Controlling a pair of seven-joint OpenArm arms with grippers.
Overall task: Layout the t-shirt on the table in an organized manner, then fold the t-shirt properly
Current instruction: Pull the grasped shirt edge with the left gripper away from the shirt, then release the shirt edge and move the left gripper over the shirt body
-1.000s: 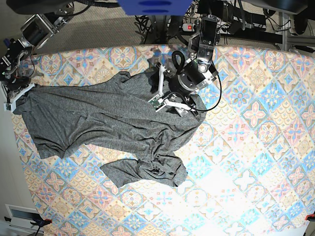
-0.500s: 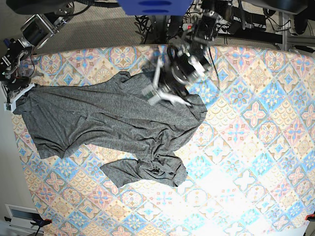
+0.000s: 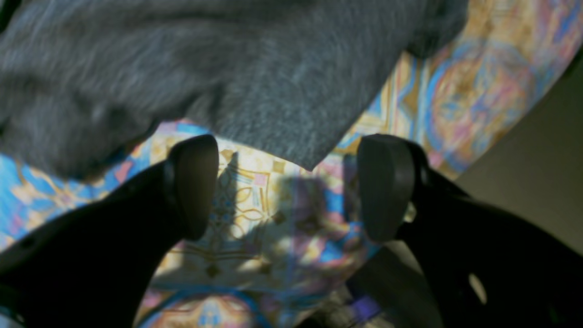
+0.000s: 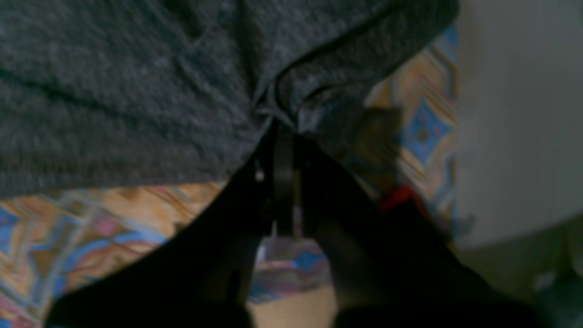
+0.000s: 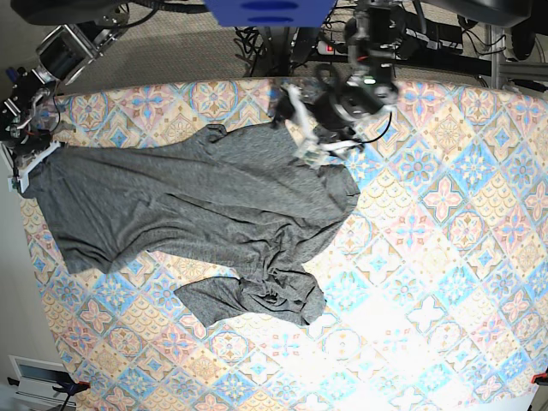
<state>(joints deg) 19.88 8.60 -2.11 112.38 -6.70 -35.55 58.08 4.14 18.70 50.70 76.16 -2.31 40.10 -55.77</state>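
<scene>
One rumpled grey t-shirt [image 5: 197, 205]: right end effector [image 4: 284, 132] pinches its edge, left end effector [image 3: 291, 187] gapes empty.

t-shirt [image 5: 197, 214] on table [image 5: 428, 274], left half

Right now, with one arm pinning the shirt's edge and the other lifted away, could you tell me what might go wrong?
The right gripper is shut on the t-shirt at the table edge; pulling further could drag the cloth off.

The left gripper is open and empty, so the far corner lies loose and may not stay flat.

The near part is bunched and twisted; folding now would likely trap those wrinkles.
</scene>
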